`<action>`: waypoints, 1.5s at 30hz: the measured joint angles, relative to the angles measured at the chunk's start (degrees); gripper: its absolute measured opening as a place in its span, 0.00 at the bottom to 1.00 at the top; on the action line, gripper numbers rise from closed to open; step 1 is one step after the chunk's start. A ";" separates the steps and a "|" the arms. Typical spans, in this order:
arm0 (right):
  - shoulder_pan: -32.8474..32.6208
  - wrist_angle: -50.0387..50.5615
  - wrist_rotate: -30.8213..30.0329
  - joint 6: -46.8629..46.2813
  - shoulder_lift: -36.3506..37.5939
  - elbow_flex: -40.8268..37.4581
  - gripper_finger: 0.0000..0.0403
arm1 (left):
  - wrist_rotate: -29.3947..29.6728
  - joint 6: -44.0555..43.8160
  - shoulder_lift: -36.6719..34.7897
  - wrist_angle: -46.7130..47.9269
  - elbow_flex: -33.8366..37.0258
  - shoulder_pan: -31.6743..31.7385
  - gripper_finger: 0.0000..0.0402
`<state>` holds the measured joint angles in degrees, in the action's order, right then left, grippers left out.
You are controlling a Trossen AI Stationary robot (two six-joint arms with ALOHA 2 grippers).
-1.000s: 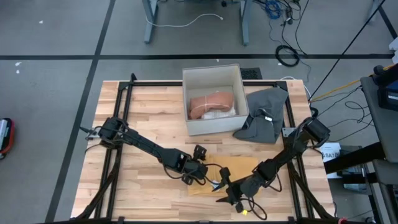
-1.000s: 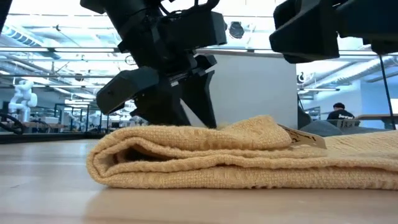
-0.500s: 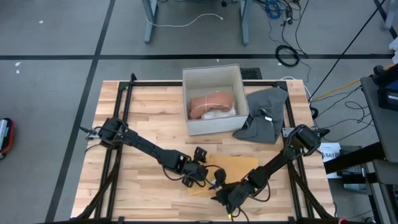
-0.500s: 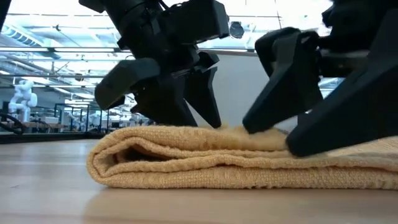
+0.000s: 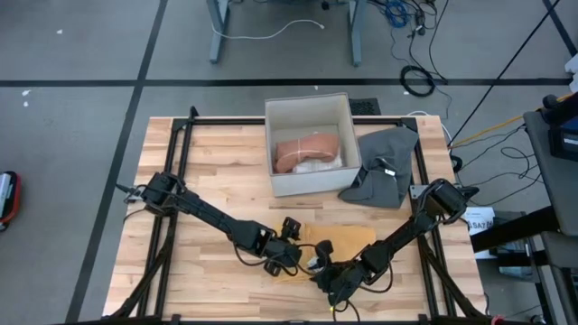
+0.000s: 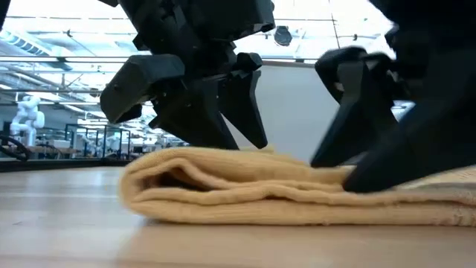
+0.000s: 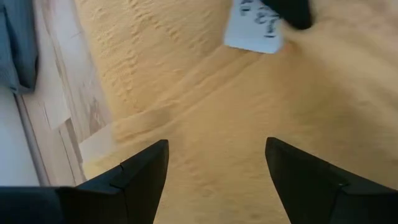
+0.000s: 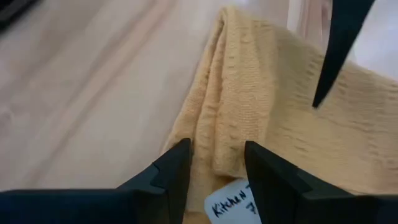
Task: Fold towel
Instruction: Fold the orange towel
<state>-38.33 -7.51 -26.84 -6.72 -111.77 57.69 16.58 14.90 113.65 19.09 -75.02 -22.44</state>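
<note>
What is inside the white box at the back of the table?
Inside the white box lie a folded reddish-brown cloth and something pale beside it. Whatever lies under them, and the box floor, is covered.

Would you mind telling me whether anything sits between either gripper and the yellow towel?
Nothing visible does. The left gripper stands open right over the towel, and the right gripper straddles the towel's folded edge beside its label.
</note>
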 joint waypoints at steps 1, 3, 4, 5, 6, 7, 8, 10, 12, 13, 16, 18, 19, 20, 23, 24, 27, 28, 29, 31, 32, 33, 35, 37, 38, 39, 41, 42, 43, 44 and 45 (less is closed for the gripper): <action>0.08 0.99 -0.06 -0.49 0.00 0.00 0.35 | 0.00 0.00 0.00 -0.20 0.00 0.00 0.68; 0.25 1.76 -0.22 -1.04 0.00 0.00 0.35 | 0.00 -0.39 0.00 -0.65 0.00 0.00 0.68; 0.35 1.75 -0.20 -1.05 0.00 0.00 0.35 | 0.00 -0.72 0.00 -0.74 0.00 -0.02 0.68; 0.37 1.75 -0.21 -1.07 0.00 0.00 0.35 | 0.00 -0.95 0.00 -0.76 0.00 -0.04 0.68; 0.39 1.75 -0.34 -1.04 0.00 0.00 0.35 | 0.00 -1.11 0.00 -0.76 0.00 -0.04 0.68; 0.39 1.77 -0.87 -1.03 0.00 0.00 0.35 | 0.00 -1.20 0.00 -0.75 0.00 -0.09 0.68; 0.39 1.91 -1.74 -1.05 0.00 0.00 0.34 | 0.00 -1.39 0.00 -0.76 0.00 -0.16 0.68; 0.40 2.15 -3.42 -0.95 0.00 -0.01 0.33 | 0.00 -1.50 0.00 -0.75 0.00 -0.35 0.68; 0.45 2.13 -3.64 -0.75 0.00 -0.02 0.29 | 0.00 -1.51 0.00 -0.76 0.00 -0.58 0.68; 0.53 2.18 -3.63 -0.72 0.00 -0.02 0.25 | 0.02 -1.51 0.00 -0.75 0.00 -0.64 0.68; 0.72 2.73 -3.19 -0.62 0.00 -0.02 0.14 | 0.00 -2.05 0.00 -0.76 0.00 -0.83 0.68; 0.78 3.03 -3.02 -0.47 0.00 -0.02 0.06 | 0.02 -2.21 0.00 -0.72 0.00 -0.85 0.68; 0.79 3.04 -3.00 0.03 0.00 -0.02 0.03 | 0.02 -2.21 0.00 -0.74 0.00 -0.85 0.68; 0.79 3.03 -3.01 0.32 0.00 -0.01 0.02 | 0.02 -2.23 0.00 -0.72 0.00 -0.85 0.68; 0.79 3.04 -3.02 0.11 0.00 0.01 0.02 | 0.10 -2.23 0.00 -0.71 0.00 -0.85 0.68; 0.79 3.39 -3.02 0.32 0.03 0.22 0.02 | 0.26 -2.23 0.00 -0.70 0.00 -0.85 0.68; 0.21 4.47 -3.39 1.68 0.42 2.22 0.01 | 0.46 -2.27 0.00 -0.70 0.00 -0.83 0.68; -0.09 5.73 -3.93 1.89 0.58 3.49 0.01 | 0.46 -2.32 0.00 -0.70 0.00 -0.85 0.68; -0.41 7.52 -4.23 2.00 0.67 5.09 0.01 | 0.46 -2.38 0.00 -0.66 0.00 -0.85 0.68; -1.15 13.08 -4.38 2.00 0.68 8.78 0.01 | 0.49 -2.38 0.00 -0.43 0.00 -0.83 0.68; -1.49 15.96 -4.34 1.62 0.68 10.52 0.01 | 0.67 -2.37 0.00 -0.27 0.00 -0.85 0.68; -1.83 18.20 -4.24 0.84 0.68 12.08 0.00 | 0.88 -2.37 0.00 -0.09 0.00 -0.85 0.68; -2.30 21.88 -2.96 -1.21 0.78 14.24 0.00 | 0.94 -2.37 0.00 0.11 0.00 -0.85 0.68; -2.40 25.04 -0.93 -3.96 0.78 14.70 0.00 | 0.96 -2.36 0.00 0.16 0.00 -0.85 0.68; -2.40 26.16 0.02 -5.43 0.59 14.50 0.00 | 0.97 -2.36 0.00 0.16 0.00 -0.85 0.68; -2.38 26.76 0.53 -6.61 0.21 14.27 0.00 | 0.98 -2.36 0.00 0.18 0.00 -0.85 0.68; -2.34 26.90 1.56 -7.94 -0.60 13.60 0.00 | 1.01 -2.36 0.00 0.16 0.00 -0.83 0.68; -2.34 26.69 1.72 -8.46 -1.07 13.60 0.00 | 1.01 -2.36 0.00 0.17 0.00 -0.82 0.68; -2.36 26.30 1.81 -8.88 -1.44 13.60 0.00 | 1.01 -2.36 0.00 0.16 0.00 -0.79 0.68; -2.38 25.92 2.33 -9.25 -1.61 13.60 0.00 | 1.01 -2.36 0.00 0.18 0.00 -0.79 0.68; -2.38 25.72 3.34 -9.73 -1.74 13.60 0.00 | 1.01 -2.36 0.00 0.16 0.00 -0.79 0.68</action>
<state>-40.71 18.20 -23.50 -16.45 -113.51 71.29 17.58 12.53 113.65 19.25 -75.02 -23.22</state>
